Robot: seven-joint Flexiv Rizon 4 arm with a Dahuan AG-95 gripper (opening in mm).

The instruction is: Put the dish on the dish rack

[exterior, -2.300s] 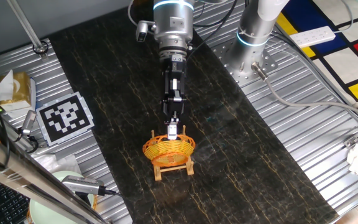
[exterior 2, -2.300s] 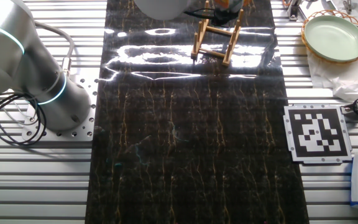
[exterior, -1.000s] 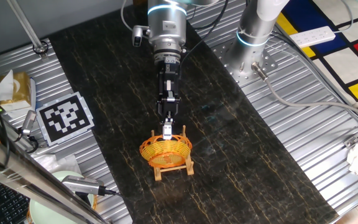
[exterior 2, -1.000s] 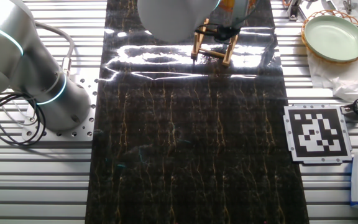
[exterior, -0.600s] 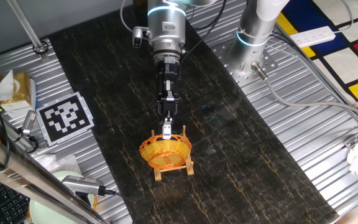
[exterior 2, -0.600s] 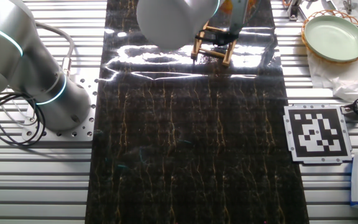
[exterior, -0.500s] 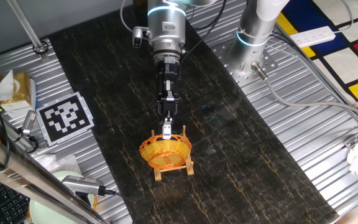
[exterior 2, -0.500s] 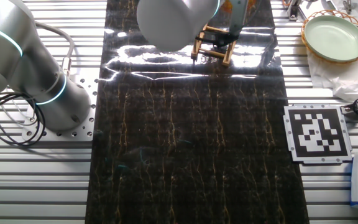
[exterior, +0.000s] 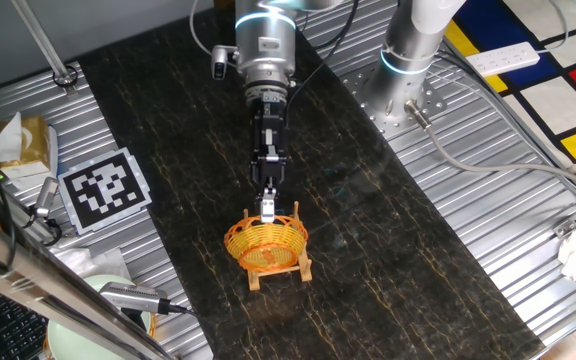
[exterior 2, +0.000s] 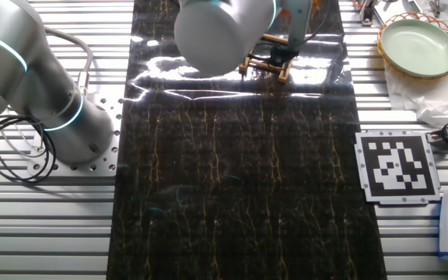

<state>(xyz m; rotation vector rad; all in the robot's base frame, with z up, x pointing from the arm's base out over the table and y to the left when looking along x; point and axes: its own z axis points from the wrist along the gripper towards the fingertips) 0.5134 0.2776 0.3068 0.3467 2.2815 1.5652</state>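
The dish [exterior: 266, 243], a small orange woven bowl, rests tilted on the light-wood dish rack [exterior: 280, 270] near the front of the dark mat. My gripper [exterior: 267, 211] reaches down from the far side, its narrow jaws closed on the dish's far rim. In the other fixed view the arm's wrist covers the dish. Only the rack's front bars [exterior 2: 264, 65] show there, at the top edge.
A pale green plate [exterior 2: 419, 47] sits in a basket beside the mat. A black-and-white marker tag [exterior: 105, 189] lies on the metal table. The arm's base [exterior: 408, 60] stands at the back right. A tissue box [exterior: 23, 140] is at the left.
The gripper and dish have shifted slightly left over the rack, and the dish sits a little lower. The wrist has dipped slightly.
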